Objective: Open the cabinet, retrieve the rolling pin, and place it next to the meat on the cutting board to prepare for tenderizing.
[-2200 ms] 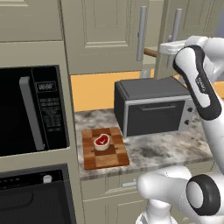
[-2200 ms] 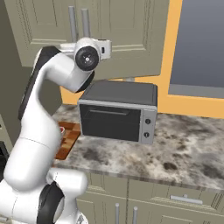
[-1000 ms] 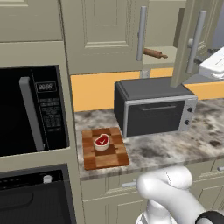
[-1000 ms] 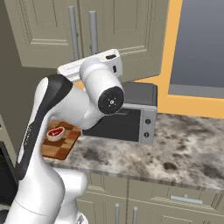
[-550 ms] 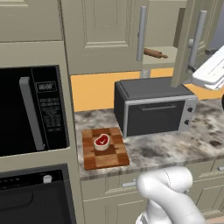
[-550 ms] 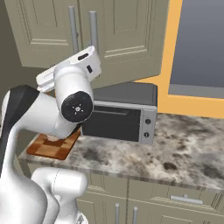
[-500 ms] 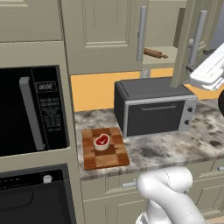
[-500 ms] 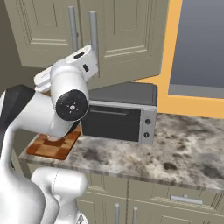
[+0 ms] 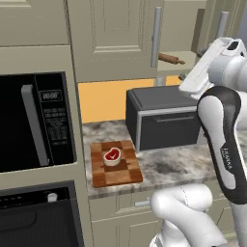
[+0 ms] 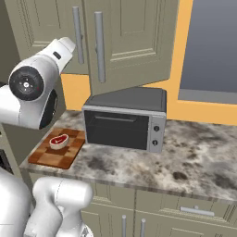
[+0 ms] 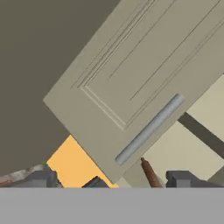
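With the cabinet (image 9: 202,34) door open, the rolling pin (image 9: 171,59) lay on its shelf. Our gripper (image 11: 111,179) pointed toward it, jaws spread wide and empty; we judged centring them over the pin's middle best.

counter (image 9: 169,166): cutting board (image 9: 116,164), toaster oven (image 9: 164,120) | cabinet shelf (image 9: 176,67): rolling pin (image 9: 171,59)
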Tool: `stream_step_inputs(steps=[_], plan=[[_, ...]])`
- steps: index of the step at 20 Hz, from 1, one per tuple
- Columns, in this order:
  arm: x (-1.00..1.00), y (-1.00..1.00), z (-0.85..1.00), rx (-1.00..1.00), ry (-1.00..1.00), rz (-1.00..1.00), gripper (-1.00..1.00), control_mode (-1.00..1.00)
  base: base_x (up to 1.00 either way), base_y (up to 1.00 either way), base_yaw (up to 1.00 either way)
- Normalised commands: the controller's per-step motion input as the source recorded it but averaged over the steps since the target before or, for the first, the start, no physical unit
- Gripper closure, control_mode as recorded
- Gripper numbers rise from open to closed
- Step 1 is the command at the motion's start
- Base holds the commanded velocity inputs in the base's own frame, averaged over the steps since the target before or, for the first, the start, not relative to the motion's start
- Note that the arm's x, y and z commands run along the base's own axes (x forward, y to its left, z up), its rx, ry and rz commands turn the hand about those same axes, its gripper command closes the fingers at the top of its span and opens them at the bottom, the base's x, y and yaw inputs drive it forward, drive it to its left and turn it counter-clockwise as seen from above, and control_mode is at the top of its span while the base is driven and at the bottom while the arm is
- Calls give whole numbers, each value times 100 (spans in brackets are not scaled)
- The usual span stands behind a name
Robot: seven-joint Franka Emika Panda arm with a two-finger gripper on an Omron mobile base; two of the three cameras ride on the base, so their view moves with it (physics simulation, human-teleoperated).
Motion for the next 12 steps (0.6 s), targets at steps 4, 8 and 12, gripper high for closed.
stream_step_inputs(steps=[4, 8, 12], plan=[[62, 3, -8, -25, 16, -19, -100, -100, 0, 0, 0], [58, 0, -13, -25, 14, -22, -100, -100, 0, 0, 0], [51, 2, -19, -24, 14, -19, -100, -100, 0, 0, 0]])
